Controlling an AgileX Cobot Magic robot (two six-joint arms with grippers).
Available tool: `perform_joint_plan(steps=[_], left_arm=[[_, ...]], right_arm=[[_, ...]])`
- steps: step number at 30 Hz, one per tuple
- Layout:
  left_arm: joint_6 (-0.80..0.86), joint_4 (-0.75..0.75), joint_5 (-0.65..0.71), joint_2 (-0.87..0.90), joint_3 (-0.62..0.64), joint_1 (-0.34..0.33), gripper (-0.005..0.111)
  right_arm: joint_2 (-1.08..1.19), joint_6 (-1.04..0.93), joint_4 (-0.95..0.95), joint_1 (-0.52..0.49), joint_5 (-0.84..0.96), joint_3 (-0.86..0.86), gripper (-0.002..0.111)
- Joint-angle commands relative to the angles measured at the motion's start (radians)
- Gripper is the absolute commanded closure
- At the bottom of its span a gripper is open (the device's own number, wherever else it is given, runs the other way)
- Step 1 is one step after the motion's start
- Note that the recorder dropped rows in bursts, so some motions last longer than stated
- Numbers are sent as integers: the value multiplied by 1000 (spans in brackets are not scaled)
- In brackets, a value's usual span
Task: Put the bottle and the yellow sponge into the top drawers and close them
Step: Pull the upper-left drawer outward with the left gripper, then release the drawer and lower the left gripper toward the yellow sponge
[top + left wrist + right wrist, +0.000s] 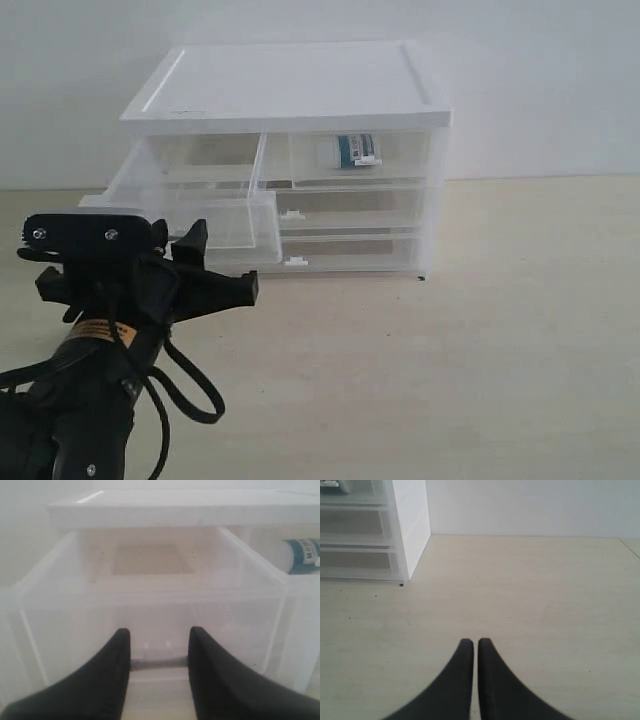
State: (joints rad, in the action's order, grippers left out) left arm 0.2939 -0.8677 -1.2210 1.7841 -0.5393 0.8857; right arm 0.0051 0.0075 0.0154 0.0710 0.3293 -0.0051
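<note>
The bottle lies on its side inside the top right drawer, which is pushed in; its teal label also shows in the left wrist view. The top left drawer stands pulled far out, and its inside shows nothing in it. My left gripper is at that drawer's front. Its fingertips are set apart, with a thin grey strip, the drawer's tab handle, spanning from one to the other. My right gripper is shut on nothing, well above the bare table. The yellow sponge is out of view.
The white cabinet stands at the back by the wall, with two full-width drawers shut below the top pair. Its right corner shows in the right wrist view. The left arm's cable loops over the table.
</note>
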Motion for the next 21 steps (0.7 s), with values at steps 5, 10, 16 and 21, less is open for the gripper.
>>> perform_joint_plan(steps=[5, 10, 16, 21], left_arm=[[38, 68, 0, -15, 17, 8, 18], [90, 50, 129, -32, 17, 8, 19], [221, -32, 341, -138, 27, 8, 22], [393, -81, 534, -287, 31, 8, 22]], right_arm=[[-5, -2, -2, -2, -6, 5, 107], [-5, -2, -2, -2, -6, 5, 107], [-5, -2, -2, -2, -6, 5, 107], [-5, -2, -2, -2, -6, 5, 107]])
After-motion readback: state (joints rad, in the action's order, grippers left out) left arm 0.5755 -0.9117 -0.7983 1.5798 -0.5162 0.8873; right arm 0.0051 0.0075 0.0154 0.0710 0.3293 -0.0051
